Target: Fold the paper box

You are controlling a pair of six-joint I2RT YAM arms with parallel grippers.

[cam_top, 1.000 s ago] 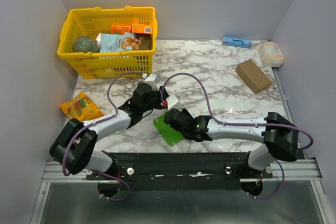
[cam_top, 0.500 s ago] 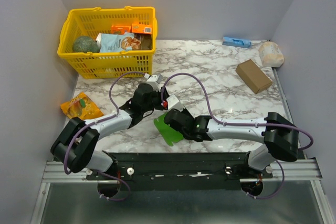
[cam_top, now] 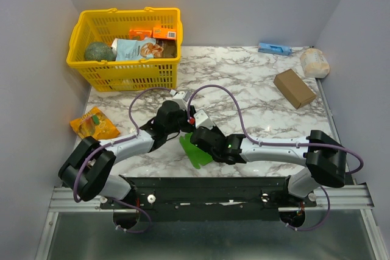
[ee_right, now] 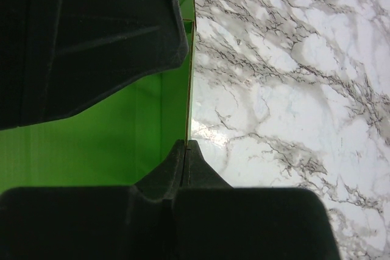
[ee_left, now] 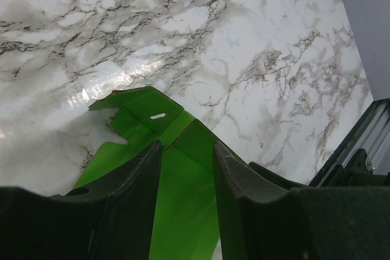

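**Top external view.** The bench point(cam_top: 244, 77) has a white marble pattern with grey veins. Plain grey walls close it in on three sides. The yellow basket point(cam_top: 125, 63) stands at the far left corner and holds packets. An orange snack bag point(cam_top: 94, 123) lies just nearer than the basket, by the left wall. The brown cardboard box point(cam_top: 294, 87) sits well to the basket's right, near the right wall. The paper box point(cam_top: 194, 152) lies well apart from the basket, nearer than it and to its right, close to the bench's near edge. Both arms meet over it, the left end effector point(cam_top: 183, 118) on the basket's side and the right end effector point(cam_top: 196, 133) beside it.

**Left wrist view.** The fingers point(ee_left: 131, 187) stand moderately apart, straddling a raised crease of the green card. Whether they touch it cannot be told.

**Right wrist view.** The jaws are closed, pinching the upright edge of the card. A dark body fills the upper left.

**Change from one second ago.** The left end effector has shifted slightly away from the basket, toward the right one. The card shows narrower. The other items have not moved.
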